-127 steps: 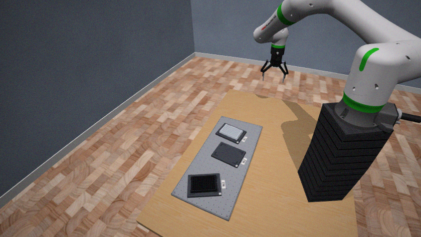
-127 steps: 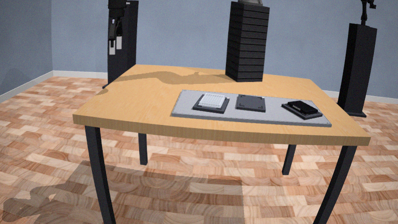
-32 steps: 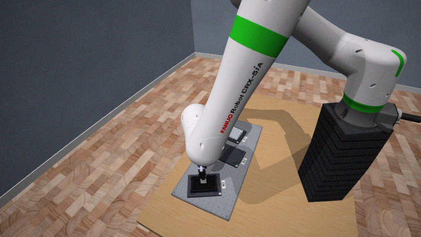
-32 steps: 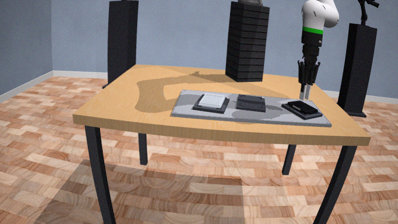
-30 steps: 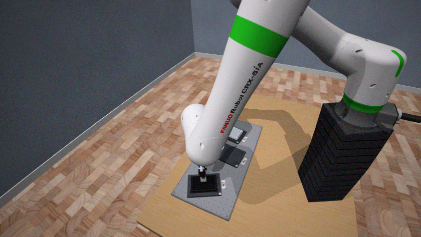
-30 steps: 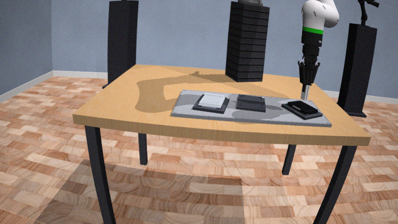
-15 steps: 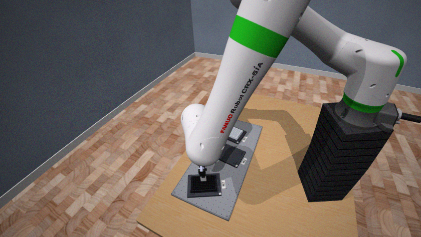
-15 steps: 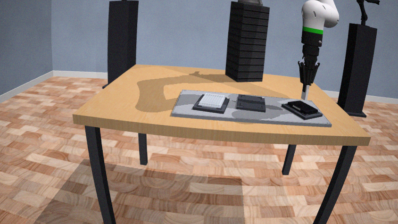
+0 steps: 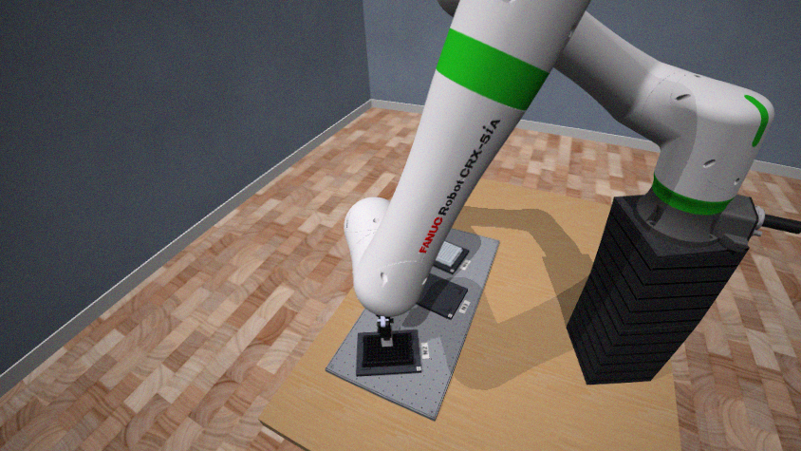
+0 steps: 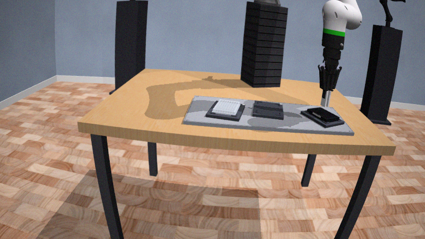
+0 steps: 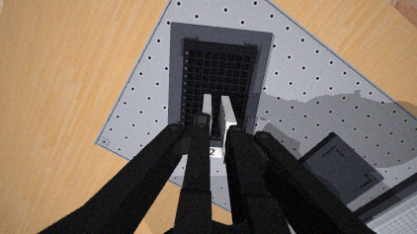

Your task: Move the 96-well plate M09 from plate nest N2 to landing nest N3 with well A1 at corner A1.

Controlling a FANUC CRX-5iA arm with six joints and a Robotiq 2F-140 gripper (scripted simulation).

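Note:
The black 96-well plate M09 [image 9: 386,353] [image 10: 323,115] sits flat in nest N2 at the near end of the grey deck; it also shows in the wrist view [image 11: 217,79]. My gripper [image 11: 214,106] hangs a little above the plate's middle, pointing straight down. Its fingers are nearly together with only a narrow gap and nothing between them. It also shows in the top view [image 9: 385,336] and the exterior view [image 10: 326,103]. The landing nest N3 [image 9: 442,296] is dark and has no plate in it, in the middle of the deck.
The white plate M06 [image 10: 226,106] sits in nest N1 at the deck's far end from N2. The robot's black pedestal [image 10: 264,44] stands on the table behind the deck. Two black posts with small black robot arms on them stand behind the table.

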